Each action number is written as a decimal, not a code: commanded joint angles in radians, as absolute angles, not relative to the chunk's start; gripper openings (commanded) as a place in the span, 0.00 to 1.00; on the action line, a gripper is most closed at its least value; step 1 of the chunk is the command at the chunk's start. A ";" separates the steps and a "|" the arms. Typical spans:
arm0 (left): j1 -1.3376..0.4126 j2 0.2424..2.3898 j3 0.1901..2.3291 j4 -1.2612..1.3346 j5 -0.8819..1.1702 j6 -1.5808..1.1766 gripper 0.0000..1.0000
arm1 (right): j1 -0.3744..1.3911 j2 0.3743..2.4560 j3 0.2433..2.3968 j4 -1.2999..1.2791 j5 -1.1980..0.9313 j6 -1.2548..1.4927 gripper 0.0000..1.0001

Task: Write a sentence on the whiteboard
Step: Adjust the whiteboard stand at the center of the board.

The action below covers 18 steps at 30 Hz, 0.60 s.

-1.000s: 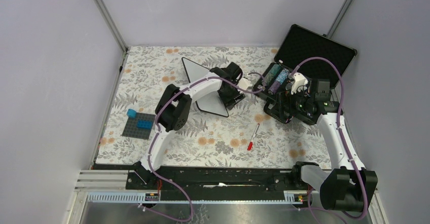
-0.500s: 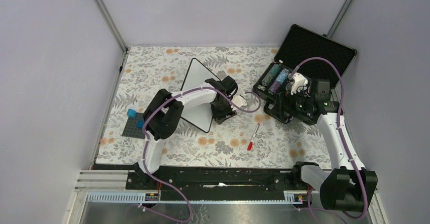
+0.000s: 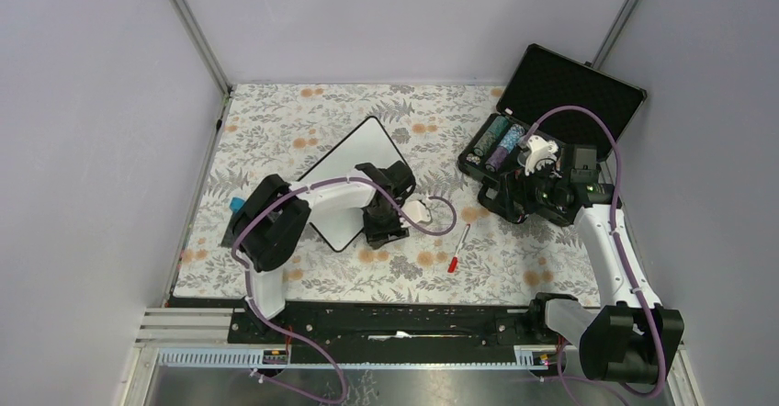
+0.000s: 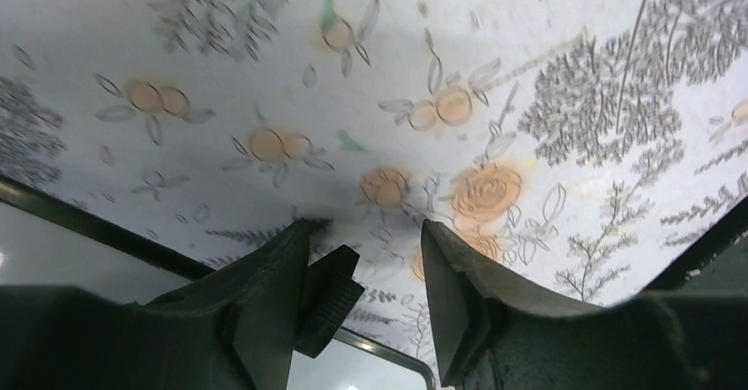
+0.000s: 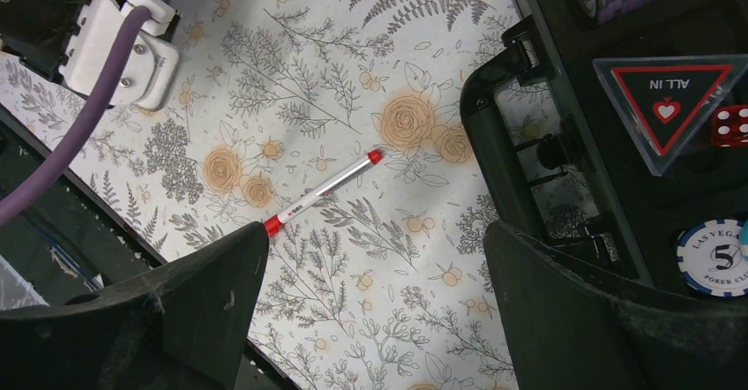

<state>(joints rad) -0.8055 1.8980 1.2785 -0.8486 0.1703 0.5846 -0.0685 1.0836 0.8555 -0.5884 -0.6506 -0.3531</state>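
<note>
The whiteboard (image 3: pixel 354 176) lies slanted left of the table's middle, and no red sentence shows on its white surface. My left gripper (image 3: pixel 384 230) is at its near right corner. In the left wrist view the left gripper (image 4: pixel 366 240) is open with only the tablecloth between its tips. The board's rim and white face (image 4: pixel 44 253) run below it, and one black foot (image 4: pixel 331 297) rests against the left finger. A red-capped marker (image 3: pixel 459 248) lies on the cloth; the marker also shows in the right wrist view (image 5: pixel 322 194). My right gripper (image 3: pixel 516 199) hovers open and empty (image 5: pixel 375 240) beside the case.
An open black hinged case (image 3: pixel 570 89) with poker chips (image 3: pixel 496 140) stands at the back right, its edge close to the right fingers (image 5: pixel 507 169). A grey baseplate with a blue brick (image 3: pixel 238 205) lies at the left, partly hidden by the left arm.
The left arm has drawn back toward the near left. The whiteboard went with it, turning on the table and coming nearer. The right arm has not moved.
</note>
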 commanded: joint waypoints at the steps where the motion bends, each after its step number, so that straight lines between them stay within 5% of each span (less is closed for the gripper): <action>1: -0.813 1.817 1.197 -0.868 0.174 0.615 0.51 | -0.073 1.073 0.873 -0.612 -0.702 -0.399 0.99; 7: -0.819 1.751 1.121 -0.858 0.177 0.625 0.55 | -0.064 1.076 0.864 -0.621 -0.724 -0.435 0.99; 18: -0.820 1.599 1.248 -0.838 0.422 0.513 0.96 | 0.202 1.122 0.846 -0.612 -0.628 -0.643 0.99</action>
<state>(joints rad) -0.8169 1.7214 1.1522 -0.8677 0.2562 0.5713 0.1379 1.0943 0.8513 -0.6090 -0.6563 -0.4961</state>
